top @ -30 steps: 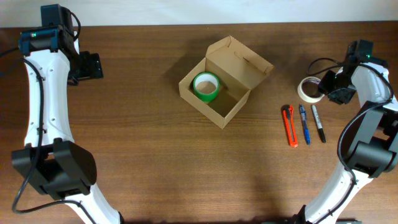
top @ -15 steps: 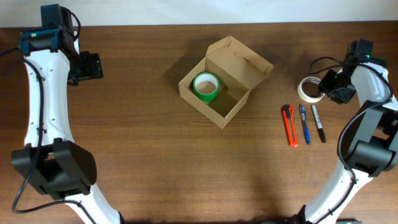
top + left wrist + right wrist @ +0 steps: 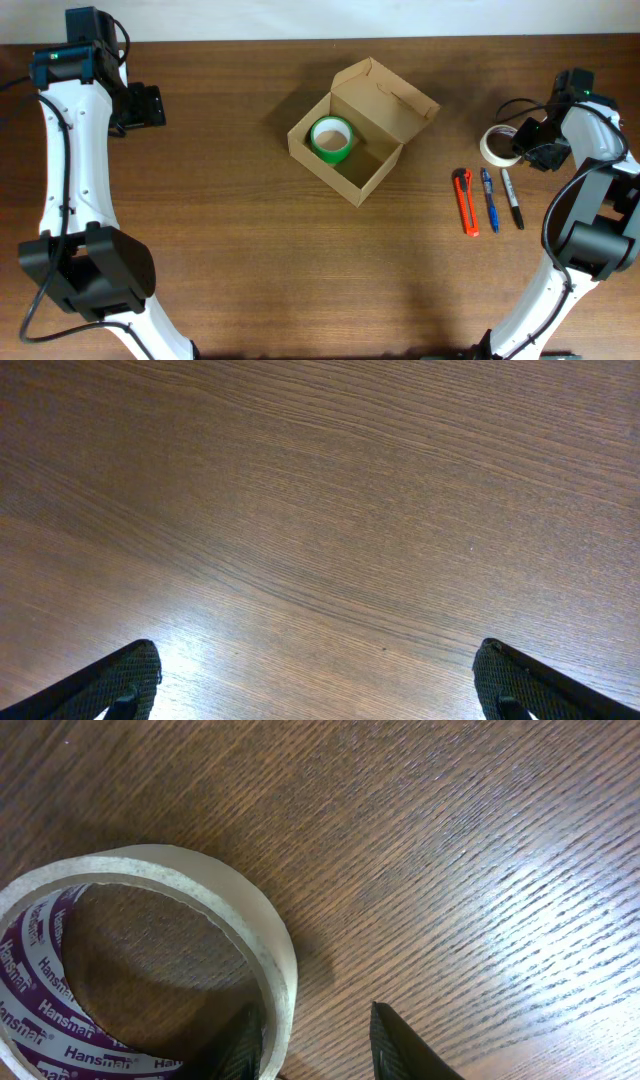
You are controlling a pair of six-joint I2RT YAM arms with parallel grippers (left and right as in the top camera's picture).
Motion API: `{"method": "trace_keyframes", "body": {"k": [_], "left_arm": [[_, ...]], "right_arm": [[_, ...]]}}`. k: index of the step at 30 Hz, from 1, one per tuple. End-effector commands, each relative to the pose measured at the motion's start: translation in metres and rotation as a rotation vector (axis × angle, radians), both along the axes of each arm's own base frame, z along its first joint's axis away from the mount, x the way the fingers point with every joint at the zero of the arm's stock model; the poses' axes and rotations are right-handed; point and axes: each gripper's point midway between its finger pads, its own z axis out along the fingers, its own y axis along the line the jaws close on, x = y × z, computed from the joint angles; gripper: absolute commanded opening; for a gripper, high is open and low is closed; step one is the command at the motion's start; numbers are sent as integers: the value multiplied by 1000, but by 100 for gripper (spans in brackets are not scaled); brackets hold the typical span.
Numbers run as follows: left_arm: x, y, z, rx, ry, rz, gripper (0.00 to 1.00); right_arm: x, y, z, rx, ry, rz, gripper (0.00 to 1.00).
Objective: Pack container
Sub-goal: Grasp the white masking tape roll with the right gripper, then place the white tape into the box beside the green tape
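Right claw (image 3: 315,1032) was moved closer, open around the wall of the tape roll (image 3: 150,860); the container (image 3: 365,168) is seen well to its left

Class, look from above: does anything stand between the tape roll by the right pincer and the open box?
Nothing lies on the table between the tape roll and the box. Only the box's own raised lid stands on that side.

Container (image 3: 385,100) plain tan, unmarked. Tape roll (image 3: 331,138) green. Second tape roll (image 3: 275,955) beige (core purple with white lettering). Cutter (image 3: 466,203) orange-red, pen (image 3: 489,199) blue, marker (image 3: 512,198) black. Table (image 3: 250,260) dark brown, wood-grain. Arms (image 3: 70,150) white, black joints.
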Motion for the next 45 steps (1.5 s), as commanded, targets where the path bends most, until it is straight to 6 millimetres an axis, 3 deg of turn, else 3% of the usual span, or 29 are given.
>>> {"method": "trace_keyframes", "body": {"k": [1,6,11,18,22,25,28,38,39,42,43,45], "left_arm": [[0,2,-6,-8,11,2,100],[0,2,-6,-8,11,2,100],[0,2,-5,-7,11,2,100],[0,2,-6,-8,12,2,100],[0,2,-6,-8,11,2,100],[0,2,-5,-7,11,2,100],[0,2,-6,-8,12,2,100],[0,2,-6,-8,11,2,100],[0,2,-6,-8,11,2,100],[0,2,-5,-7,11,2,100],[0,2,-6,-7,12,2,100],[0,2,-6,-7,12,2,100]], "right_arm": [[-4,-5,-6,-25,26,-18,36],[-5,-6,-8,-31,33,-19,36],[-13,-4,-22,-20,82,-19,36],[-20,-1,-31,-7,120,-17,6],[-19,14,-29,72,114,71,4],[-16,25,-16,117,96,147,4],[-8,34,13,118,63,240,4],[24,88,174,8,-148,487,4],[26,106,200,-12,-185,541,4],[26,143,238,-38,-245,649,4],[25,172,258,-54,-287,736,4],[23,210,278,-67,-338,834,4]]}}
